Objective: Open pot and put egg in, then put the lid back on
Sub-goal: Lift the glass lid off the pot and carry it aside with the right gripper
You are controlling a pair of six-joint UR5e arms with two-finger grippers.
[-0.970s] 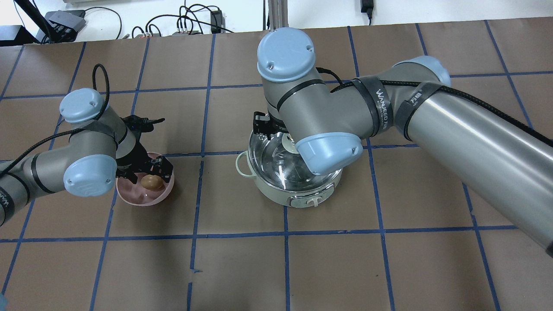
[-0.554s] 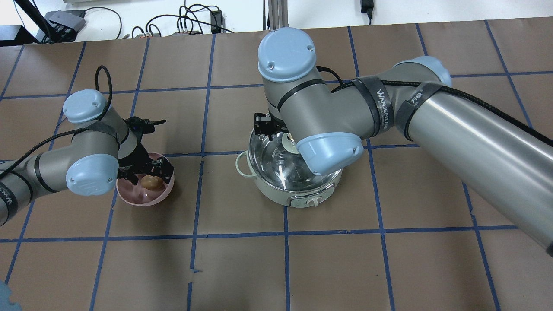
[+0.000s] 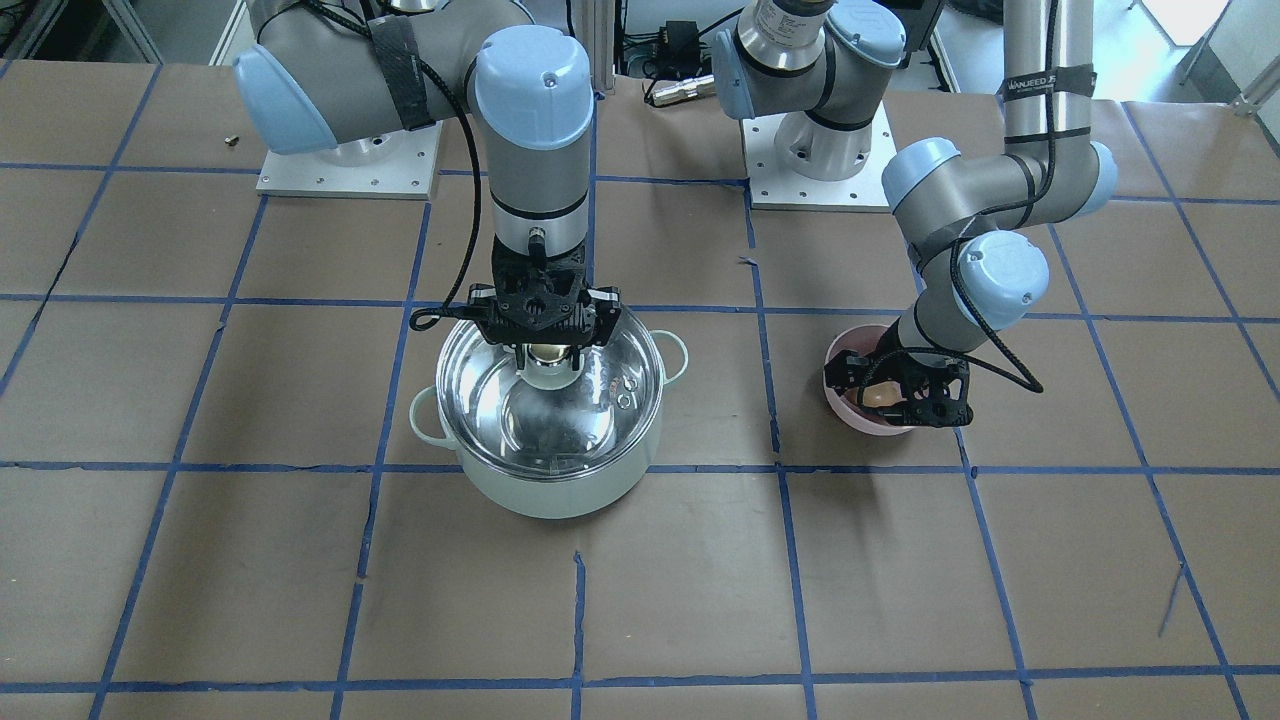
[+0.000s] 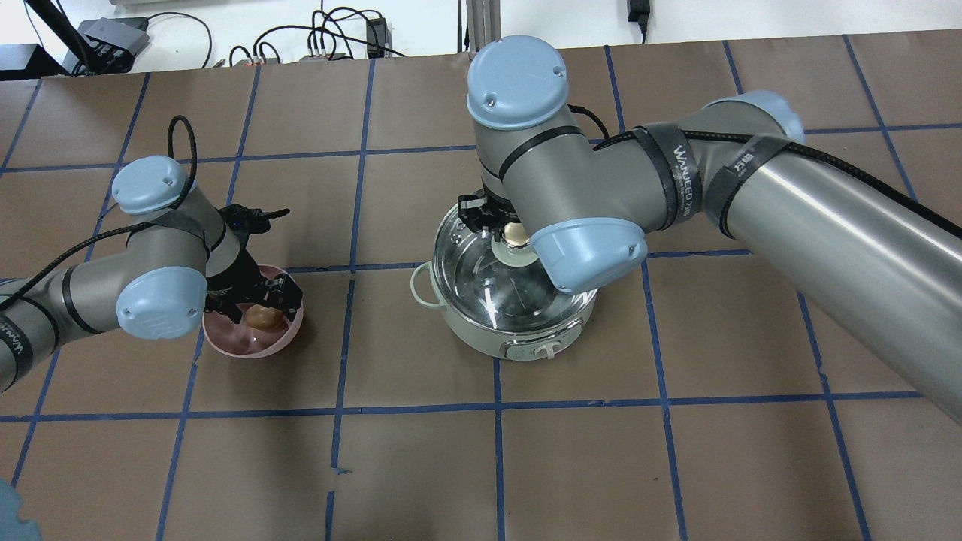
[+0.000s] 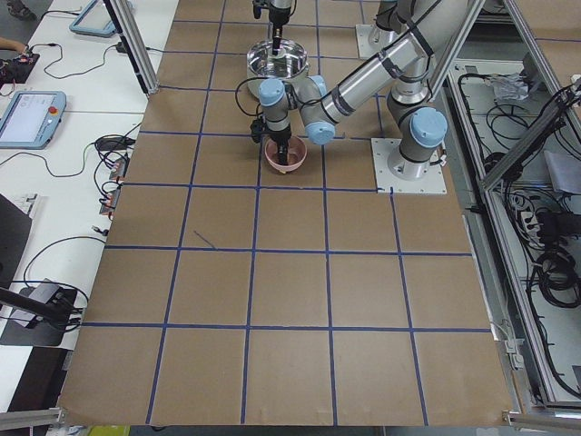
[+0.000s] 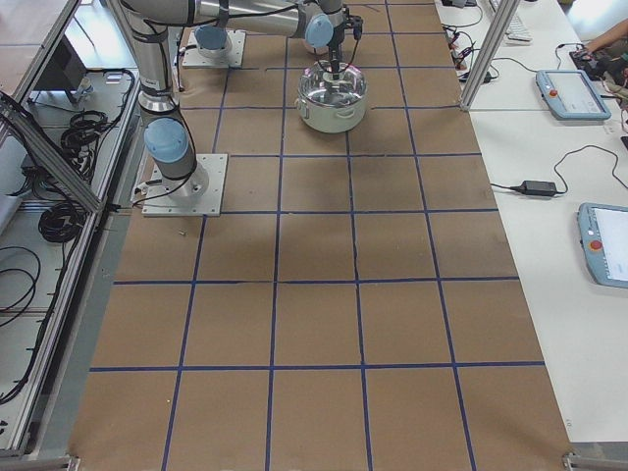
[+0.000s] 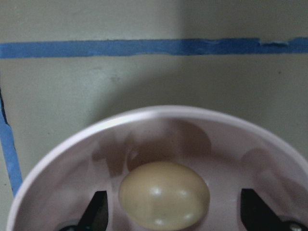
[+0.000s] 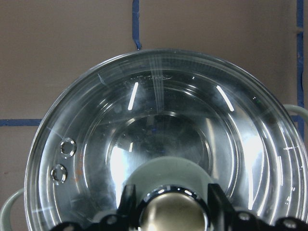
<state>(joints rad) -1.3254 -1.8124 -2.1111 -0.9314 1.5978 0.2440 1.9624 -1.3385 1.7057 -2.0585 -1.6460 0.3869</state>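
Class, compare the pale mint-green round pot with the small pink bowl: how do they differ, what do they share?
The pale mint-green round pot is clearly bigger than the small pink bowl. A clear glass lid covers the pot; the bowl is open. The bowl holds a brown oval egg; the pot looks empty. Both are round and upright on the brown table.

1. The pot: pale mint-green outside, shiny steel inside.
2. The lid: clear glass, pale green knob base, gold top.
3. The egg: tan-brown.
4. The bowl: pink.
5. The bench: brown, gridded with blue tape.
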